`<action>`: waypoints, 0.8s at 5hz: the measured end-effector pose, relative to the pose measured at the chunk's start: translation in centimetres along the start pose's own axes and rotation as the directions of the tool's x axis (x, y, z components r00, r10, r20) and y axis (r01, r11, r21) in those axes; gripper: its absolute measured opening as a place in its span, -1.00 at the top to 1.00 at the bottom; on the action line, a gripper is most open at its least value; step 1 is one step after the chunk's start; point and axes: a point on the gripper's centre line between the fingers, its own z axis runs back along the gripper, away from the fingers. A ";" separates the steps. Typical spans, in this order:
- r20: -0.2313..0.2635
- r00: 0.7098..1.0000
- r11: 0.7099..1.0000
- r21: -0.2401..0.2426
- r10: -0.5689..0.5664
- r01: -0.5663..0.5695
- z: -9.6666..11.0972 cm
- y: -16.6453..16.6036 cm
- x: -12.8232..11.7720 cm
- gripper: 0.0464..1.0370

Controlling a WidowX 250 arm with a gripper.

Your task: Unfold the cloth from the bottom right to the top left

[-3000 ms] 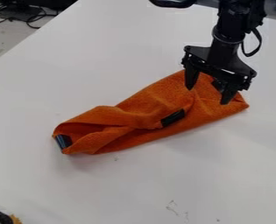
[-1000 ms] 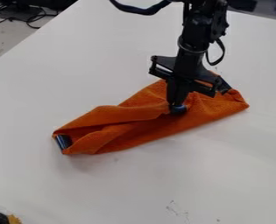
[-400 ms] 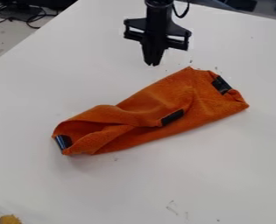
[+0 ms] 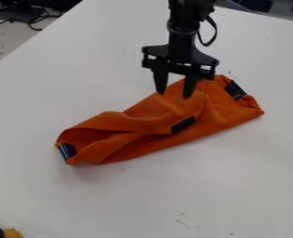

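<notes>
The gripper [image 4: 173,94] hangs over the upper edge of the orange cloth, its two fingers apart with nothing held between them. Folded into a long bundle, the cloth [image 4: 145,122] lies slantwise from lower left to upper right. One black clip or tape piece [image 4: 183,124] is on its middle, below and slightly right of the gripper. Another dark piece [image 4: 235,90] sits at the upper right end, and a third [image 4: 67,150] at the lower left end.
The cloth rests on a white table [image 4: 80,83] whose left edge runs diagonally. Dark cables [image 4: 24,17] lie beyond that edge at the top left. A yellow and black object [image 4: 12,233] shows at the bottom left corner.
Since the last earlier frame, the gripper has come down and slightly right over the cloth, and its fingers have opened. The cloth looks the same as in that frame.
</notes>
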 end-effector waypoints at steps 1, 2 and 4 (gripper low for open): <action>-0.031 0.999 0.999 -0.006 0.035 -0.035 -0.7 -0.2 -1.7 -0.91; -0.047 0.999 0.999 -0.038 0.025 -0.026 -1.4 -0.6 -2.5 -0.94; -0.082 0.996 0.997 -0.074 -0.022 0.016 -3.0 -1.3 -3.0 -0.81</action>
